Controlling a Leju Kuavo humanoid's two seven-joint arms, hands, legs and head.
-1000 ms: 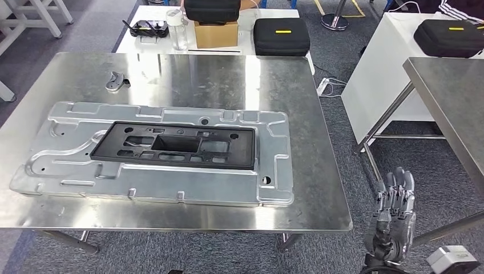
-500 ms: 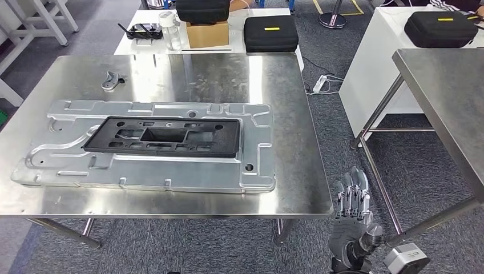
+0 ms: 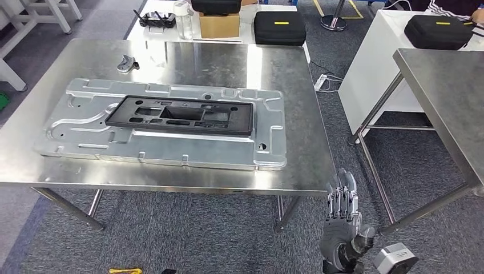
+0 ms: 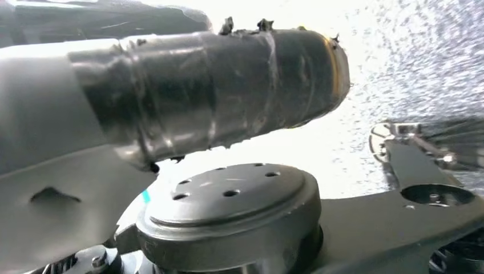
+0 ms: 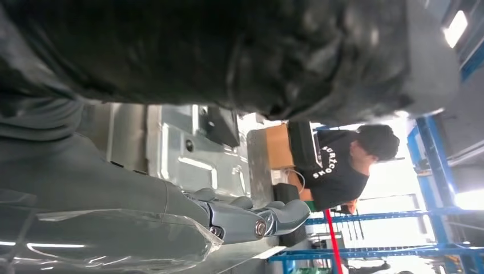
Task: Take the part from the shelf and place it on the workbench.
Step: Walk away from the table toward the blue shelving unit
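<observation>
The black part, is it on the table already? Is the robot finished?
The black part already lies on the silver plate on the workbench, so placing looks done. The right hand hangs beside the table, fingers straight, holding nothing. Nothing of the task looks left.

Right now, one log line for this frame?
right hand: open, hanging beside workbench, holds nothing | black part: lying on silver plate | small metal piece: far corner
</observation>
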